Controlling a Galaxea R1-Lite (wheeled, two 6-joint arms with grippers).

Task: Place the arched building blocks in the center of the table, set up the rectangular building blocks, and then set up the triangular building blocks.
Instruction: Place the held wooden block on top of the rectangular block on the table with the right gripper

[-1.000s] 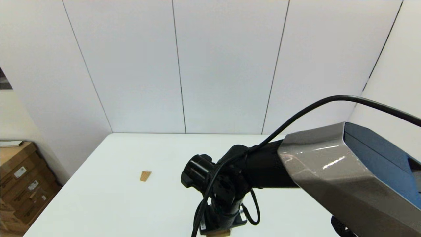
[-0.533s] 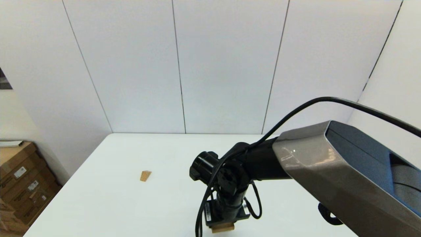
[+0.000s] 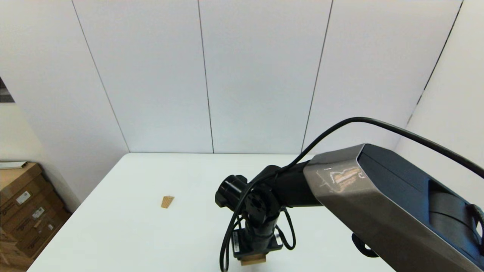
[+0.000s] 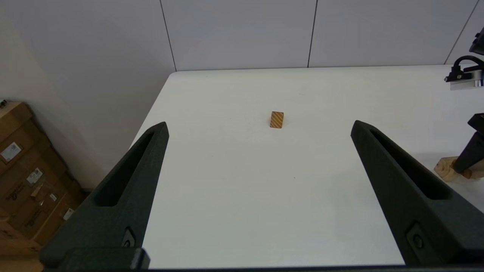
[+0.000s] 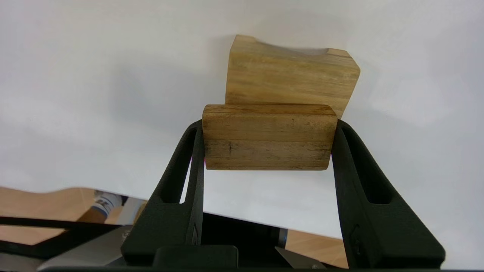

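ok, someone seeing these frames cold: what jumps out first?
The right arm fills the head view's foreground, its right gripper pointing down at the table's near edge, jaws clamped on the rectangular block. That block sits against the arched block, hollow side facing away. The small triangular wedge lies alone at the table's left, with the left gripper open and idle.

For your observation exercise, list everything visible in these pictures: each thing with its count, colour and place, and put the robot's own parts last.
Rectangular building blocks: one, brown, between the right gripper's fingers, against the arched block.
Arched building blocks: one, light brown, on the table just beyond the slab.
Triangular building blocks: one, light brown, alone on the table's left part.
Table: one, white, before the robot.
Cardboard boxes: several, brown, left of the table.
Right gripper: black, shut on the slab near the table's front edge.
Left gripper: black, open, above the table.
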